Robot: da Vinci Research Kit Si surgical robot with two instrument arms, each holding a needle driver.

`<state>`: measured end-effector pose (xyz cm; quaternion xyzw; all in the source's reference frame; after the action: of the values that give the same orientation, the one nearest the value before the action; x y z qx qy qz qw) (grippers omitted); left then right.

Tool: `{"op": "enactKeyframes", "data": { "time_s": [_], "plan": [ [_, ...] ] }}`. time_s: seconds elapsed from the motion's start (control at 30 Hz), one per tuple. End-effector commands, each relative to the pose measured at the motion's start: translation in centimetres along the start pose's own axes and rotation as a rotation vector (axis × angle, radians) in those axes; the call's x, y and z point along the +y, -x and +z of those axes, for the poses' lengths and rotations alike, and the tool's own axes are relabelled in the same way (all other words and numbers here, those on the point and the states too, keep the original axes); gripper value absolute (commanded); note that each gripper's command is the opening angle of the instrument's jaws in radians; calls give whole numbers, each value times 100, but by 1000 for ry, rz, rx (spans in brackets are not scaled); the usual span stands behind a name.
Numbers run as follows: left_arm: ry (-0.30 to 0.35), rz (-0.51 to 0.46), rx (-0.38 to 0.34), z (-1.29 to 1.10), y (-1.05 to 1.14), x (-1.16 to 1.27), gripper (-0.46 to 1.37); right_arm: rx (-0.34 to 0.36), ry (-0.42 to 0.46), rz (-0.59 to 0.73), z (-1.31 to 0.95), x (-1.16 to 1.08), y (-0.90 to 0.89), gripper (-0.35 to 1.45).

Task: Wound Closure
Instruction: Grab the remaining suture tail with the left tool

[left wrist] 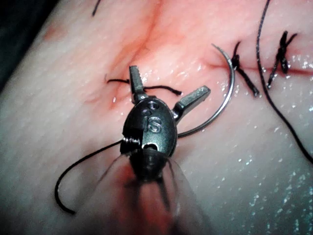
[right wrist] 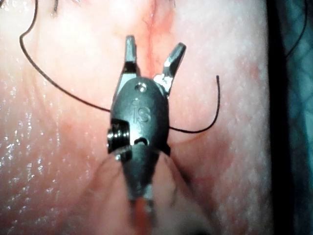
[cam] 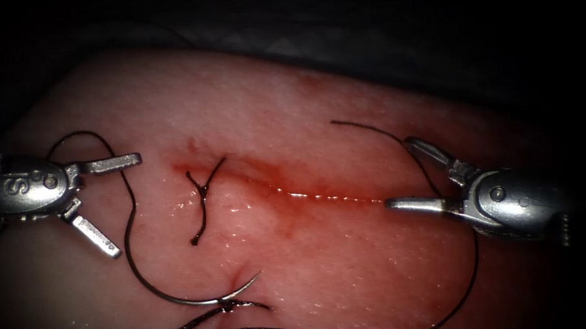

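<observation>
Behind the lit area we see only a dark, shadowed backdrop (cam: pixel 379 25), with faint folds of a dull grey-green drape-like cloth (cam: pixel 341 42) just beyond the far edge. In the right wrist view we make out a strip of teal woven cloth (right wrist: pixel 296 117) alongside. Light falls in one bright central pool, fading to black at the edges.

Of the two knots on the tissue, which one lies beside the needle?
The lower knot, just under the needle tip, below the cut. The upper knot sits at the cut's left end. Both claws hold nothing.
</observation>
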<state>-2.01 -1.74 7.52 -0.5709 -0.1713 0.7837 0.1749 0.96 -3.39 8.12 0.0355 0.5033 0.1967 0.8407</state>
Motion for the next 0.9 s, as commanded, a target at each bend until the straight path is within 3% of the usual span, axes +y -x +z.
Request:
{"op": "enactKeyframes", "data": {
  "time_s": [0.03,0.9],
  "plan": [
    [-6,-1,0,1,-1,-1,90,1,-3,0,0,0,0,114],
    [-12,-6,0,-2,-5,-3,88,-3,-1,-12,4,-2,0,114]
  ]
}}
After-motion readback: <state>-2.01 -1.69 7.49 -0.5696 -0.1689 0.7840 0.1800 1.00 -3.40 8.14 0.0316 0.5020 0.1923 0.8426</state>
